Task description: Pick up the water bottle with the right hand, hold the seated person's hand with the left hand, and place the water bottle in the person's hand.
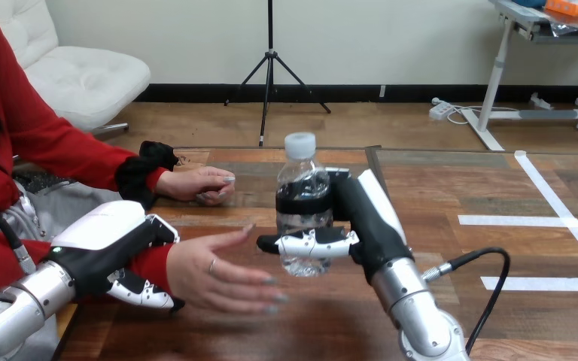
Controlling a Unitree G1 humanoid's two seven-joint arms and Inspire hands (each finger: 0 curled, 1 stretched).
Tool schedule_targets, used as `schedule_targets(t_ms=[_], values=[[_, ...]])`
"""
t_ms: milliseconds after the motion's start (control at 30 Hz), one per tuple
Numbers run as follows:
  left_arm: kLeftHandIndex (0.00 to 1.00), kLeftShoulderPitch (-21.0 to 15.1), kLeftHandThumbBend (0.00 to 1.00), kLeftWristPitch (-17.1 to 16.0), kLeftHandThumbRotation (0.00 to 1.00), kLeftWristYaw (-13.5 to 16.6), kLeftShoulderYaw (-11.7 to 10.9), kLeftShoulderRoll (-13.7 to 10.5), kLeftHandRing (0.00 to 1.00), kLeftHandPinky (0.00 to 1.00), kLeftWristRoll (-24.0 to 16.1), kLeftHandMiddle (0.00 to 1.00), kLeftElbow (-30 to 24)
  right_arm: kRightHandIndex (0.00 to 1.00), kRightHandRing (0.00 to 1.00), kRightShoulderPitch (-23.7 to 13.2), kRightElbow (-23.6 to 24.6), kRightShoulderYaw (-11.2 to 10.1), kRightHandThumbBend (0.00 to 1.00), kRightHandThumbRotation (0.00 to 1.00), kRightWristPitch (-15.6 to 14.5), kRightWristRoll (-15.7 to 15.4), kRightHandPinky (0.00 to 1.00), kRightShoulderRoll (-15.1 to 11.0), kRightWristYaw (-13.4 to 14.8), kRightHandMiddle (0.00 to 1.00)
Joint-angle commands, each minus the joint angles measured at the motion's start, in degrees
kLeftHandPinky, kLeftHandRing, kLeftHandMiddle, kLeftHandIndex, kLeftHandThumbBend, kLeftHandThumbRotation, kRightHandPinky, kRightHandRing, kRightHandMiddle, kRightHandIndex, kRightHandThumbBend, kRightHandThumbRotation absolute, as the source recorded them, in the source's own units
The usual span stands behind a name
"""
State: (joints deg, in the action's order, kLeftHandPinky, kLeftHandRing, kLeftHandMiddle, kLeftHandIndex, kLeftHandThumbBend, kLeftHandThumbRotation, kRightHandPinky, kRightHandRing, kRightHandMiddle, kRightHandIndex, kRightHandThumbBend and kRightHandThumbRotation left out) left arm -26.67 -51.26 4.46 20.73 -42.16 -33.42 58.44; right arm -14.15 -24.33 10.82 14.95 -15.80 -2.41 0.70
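Closest to us, our left hand (109, 252) is clasped round the person's wrist (150, 267), fingers curled over the top and thumb beneath it. We judge this grip is there to steady the person's nearer hand (214, 274), which lies open with its fingers stretched toward the view's right, ready to receive. Just beyond those fingertips, our right hand (365, 222) is wrapped round the water bottle (301, 188), thumb across its lower front. The bottle is held off the table (436, 195), near the open hand but apart from it, so the handover looks close yet not done. The bottle's long axis stands about upright, with the cap (299, 144) pointing up, which should let it settle base-first into the palm. Farther back, the person's other hand (196, 184) rests on the table.
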Motion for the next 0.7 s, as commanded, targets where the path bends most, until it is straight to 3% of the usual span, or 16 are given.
schedule_targets(t_ms=[0,200,667], values=[[0.39,-2.9,0.69,-3.6,0.28,-0.1,-1.7,3.5,0.28,0.20,3.2,0.38,-4.7,0.46,0.27,-5.5,0.4,-0.6,0.90,0.00,2.6,0.0,0.21,0.2,1.5,0.41],[0.44,-2.8,0.77,-2.9,0.31,-3.0,-1.9,3.7,0.32,0.23,4.9,0.42,-5.3,0.47,0.27,-5.3,1.1,-0.9,0.89,0.00,2.6,0.6,0.21,-0.1,1.0,0.41],[0.46,-3.0,0.83,-4.2,0.31,-5.0,-2.4,4.1,0.33,0.24,5.9,0.44,-4.0,0.47,0.27,-5.0,3.0,-1.6,0.89,0.00,1.6,0.7,0.21,-1.3,0.3,0.40]])
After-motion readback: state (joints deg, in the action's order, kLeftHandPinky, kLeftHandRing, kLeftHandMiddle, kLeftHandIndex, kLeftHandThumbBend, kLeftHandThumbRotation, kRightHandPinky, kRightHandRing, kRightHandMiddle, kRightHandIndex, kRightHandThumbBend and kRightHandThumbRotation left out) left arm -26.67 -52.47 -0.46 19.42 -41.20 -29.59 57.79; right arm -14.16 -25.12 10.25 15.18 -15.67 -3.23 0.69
